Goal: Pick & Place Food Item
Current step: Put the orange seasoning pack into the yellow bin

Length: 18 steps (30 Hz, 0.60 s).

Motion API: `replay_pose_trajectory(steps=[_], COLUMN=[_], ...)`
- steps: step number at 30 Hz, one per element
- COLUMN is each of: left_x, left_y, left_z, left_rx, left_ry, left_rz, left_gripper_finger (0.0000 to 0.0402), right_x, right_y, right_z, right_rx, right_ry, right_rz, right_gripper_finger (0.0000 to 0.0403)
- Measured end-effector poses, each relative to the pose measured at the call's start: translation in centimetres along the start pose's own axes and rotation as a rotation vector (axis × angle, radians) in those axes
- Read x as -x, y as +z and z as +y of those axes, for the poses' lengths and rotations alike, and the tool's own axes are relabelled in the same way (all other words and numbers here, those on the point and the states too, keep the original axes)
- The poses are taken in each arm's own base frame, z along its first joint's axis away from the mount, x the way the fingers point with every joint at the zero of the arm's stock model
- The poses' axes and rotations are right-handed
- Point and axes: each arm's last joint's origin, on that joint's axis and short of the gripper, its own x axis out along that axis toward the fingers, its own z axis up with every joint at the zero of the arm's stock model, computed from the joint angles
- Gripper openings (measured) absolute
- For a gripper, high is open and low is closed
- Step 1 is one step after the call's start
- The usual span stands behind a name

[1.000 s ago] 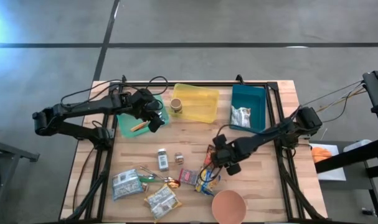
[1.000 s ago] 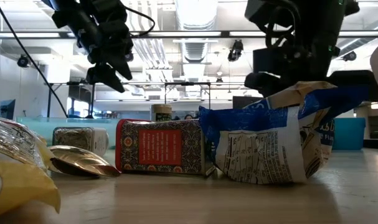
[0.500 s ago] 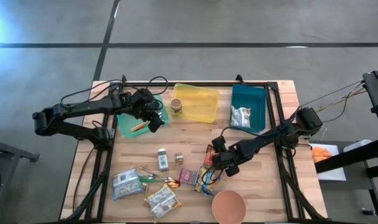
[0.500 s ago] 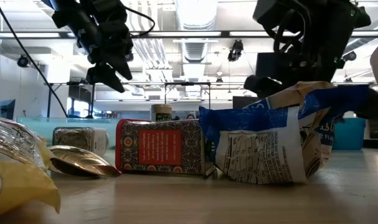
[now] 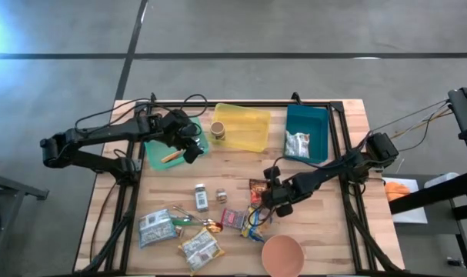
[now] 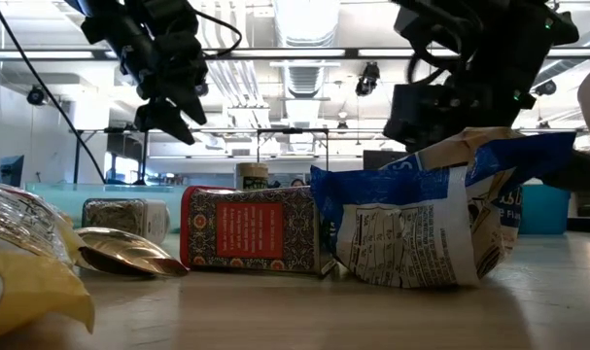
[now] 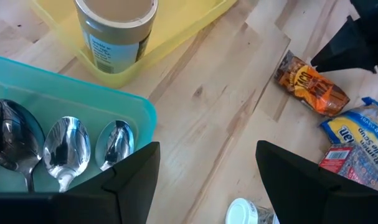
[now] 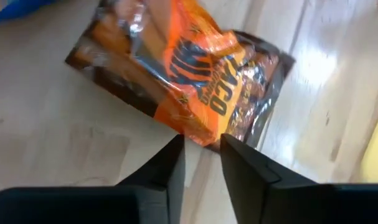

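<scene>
The right tool (image 5: 270,194) has its fingers (image 8: 170,165) drawn close on the near edge of the orange snack packet (image 8: 189,84), which lies flat on the counter (image 5: 233,165) by the heaped wrappers; gripping the thin edge looks like the way to lift it. The left tool (image 5: 188,145) waits with jaws spread over the green spoon bin (image 7: 70,124), out of the way.

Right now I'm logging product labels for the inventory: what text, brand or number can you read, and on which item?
"ACO": orange snack packet in front of the right pincer, rest creased.
"Ramen Noodle": blue and yellow packet, partly cut off.
Blue bag, fine print: too small.
Red box: blurred.
Cardboard can label: unreadable.
</scene>
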Motion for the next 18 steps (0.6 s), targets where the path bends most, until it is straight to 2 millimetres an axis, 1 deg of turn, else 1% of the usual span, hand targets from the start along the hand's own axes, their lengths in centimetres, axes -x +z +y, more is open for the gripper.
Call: replay_pose_trajectory(steps=[3,6,11,14,18], left_x=[0.0,0.0,0.0,0.0,0.0], left_y=[0.1,0.0,0.1,0.1,0.1], left_z=[0.0,0.0,0.0,0.0,-0.1], left_rx=[0.017,0.016,-0.004,-0.013,-0.033], left_ry=[-0.002,-0.002,-0.003,-0.004,-0.004], left_rz=[-0.005,-0.005,-0.009,-0.01,-0.007], left_gripper_finger=[0.0271,0.0271,0.0271,0.0271,0.0271], right_x=[0.1,0.6,1.8,2.3,2.8], right_y=[-0.2,-0.3,-0.2,-0.2,-0.4], right_z=[-0.3,-0.8,-1.6,-2.2,-2.4], right_rx=[-0.178,-0.378,-0.752,-0.921,-1.095], right_ry=[-0.002,-0.006,0.016,0.07,0.094], right_rz=[0.012,0.013,-0.016,-0.019,-0.031], right_gripper_finger=[0.0074,0.0062,0.0058,0.0067,0.011])
